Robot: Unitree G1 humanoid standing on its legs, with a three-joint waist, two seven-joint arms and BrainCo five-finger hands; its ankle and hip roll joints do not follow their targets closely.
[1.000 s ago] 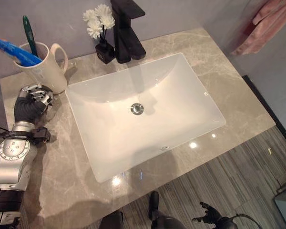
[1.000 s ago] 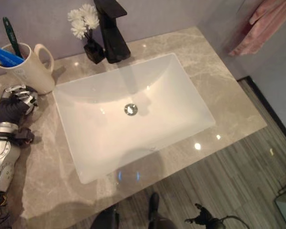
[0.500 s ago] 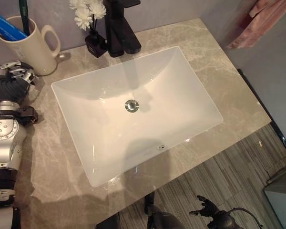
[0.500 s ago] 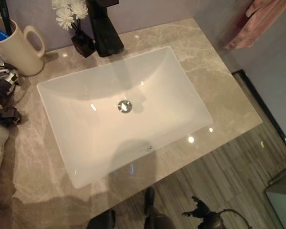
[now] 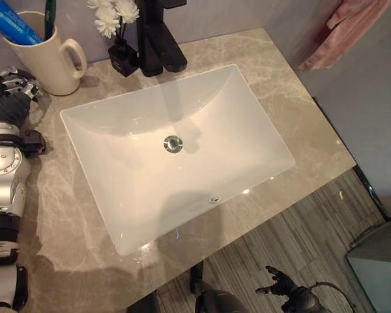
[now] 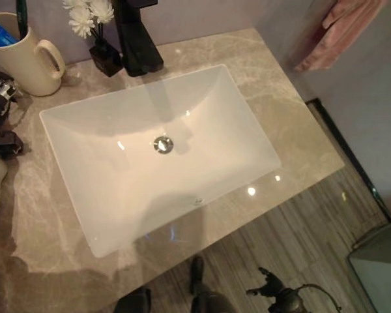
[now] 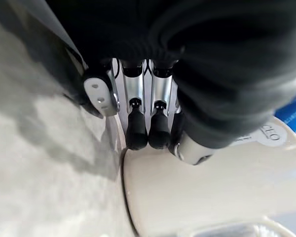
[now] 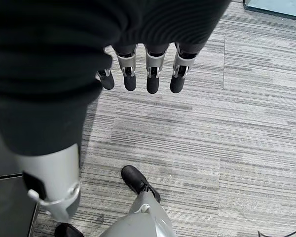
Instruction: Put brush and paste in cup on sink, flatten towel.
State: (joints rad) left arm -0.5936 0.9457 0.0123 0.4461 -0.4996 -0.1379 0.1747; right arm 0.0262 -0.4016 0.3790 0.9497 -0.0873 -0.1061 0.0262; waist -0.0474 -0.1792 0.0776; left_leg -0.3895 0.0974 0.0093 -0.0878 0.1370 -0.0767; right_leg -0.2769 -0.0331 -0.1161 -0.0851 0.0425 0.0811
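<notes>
Spanning most of the frame, the marble worktop (image 5: 300,111) carries a white basin (image 5: 176,147), leaving a broad bare margin at its right and near edges. A pink towel (image 5: 342,29) hangs on the wall beyond the right corner. The black tap (image 5: 158,39) and a vase of flowers (image 5: 117,29) stand behind the basin. At the back left, the cup (image 5: 42,55) holds the blue paste (image 5: 13,23) and green brush (image 5: 49,16). The left hand (image 5: 12,91) rests beside it; the wrist view shows its fingers (image 7: 136,131) curled, tips near the cup wall, holding nothing. The right hand (image 8: 138,74) hangs over the floor, fingers relaxed.
</notes>
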